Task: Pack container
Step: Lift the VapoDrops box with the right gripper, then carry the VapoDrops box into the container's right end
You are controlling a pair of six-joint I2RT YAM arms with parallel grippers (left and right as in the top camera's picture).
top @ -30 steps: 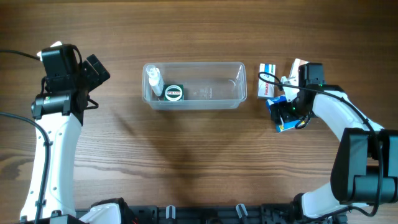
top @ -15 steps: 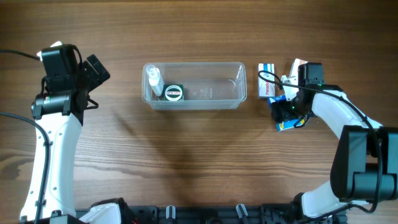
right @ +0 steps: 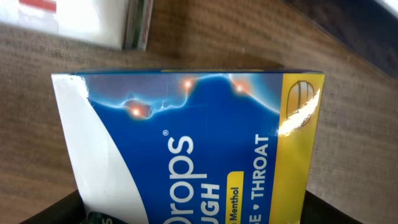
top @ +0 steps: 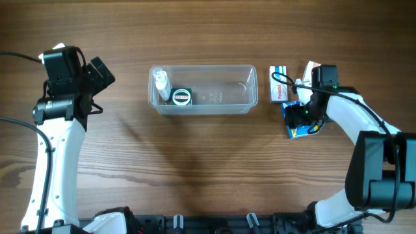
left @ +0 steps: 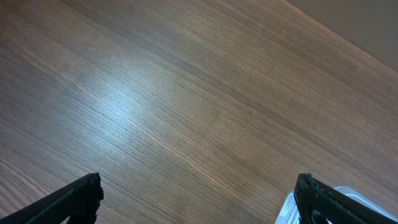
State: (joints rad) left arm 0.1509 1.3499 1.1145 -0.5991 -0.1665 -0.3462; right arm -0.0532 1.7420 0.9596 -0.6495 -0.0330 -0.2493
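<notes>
Container (top: 203, 110): clear tub lay lengthwise in the middle of the surface (top: 208, 169), most of its floor bare.
Bottle (top: 160, 83): small and pale, tucked right into the tub's left end.
Round tin (top: 181, 97): green-and-white top up, just beside the bottle, at the tub's near wall.
White and red box (top: 279, 92): outside the tub, just beside its right end.
Blue and yellow box (top: 300, 130): near the white and red box, partly covered from above.
Right end effector (top: 300, 114): down on the blue and yellow box, fingertips hidden.
Left end effector (top: 101, 73): well apart from the tub, over wood.
</notes>
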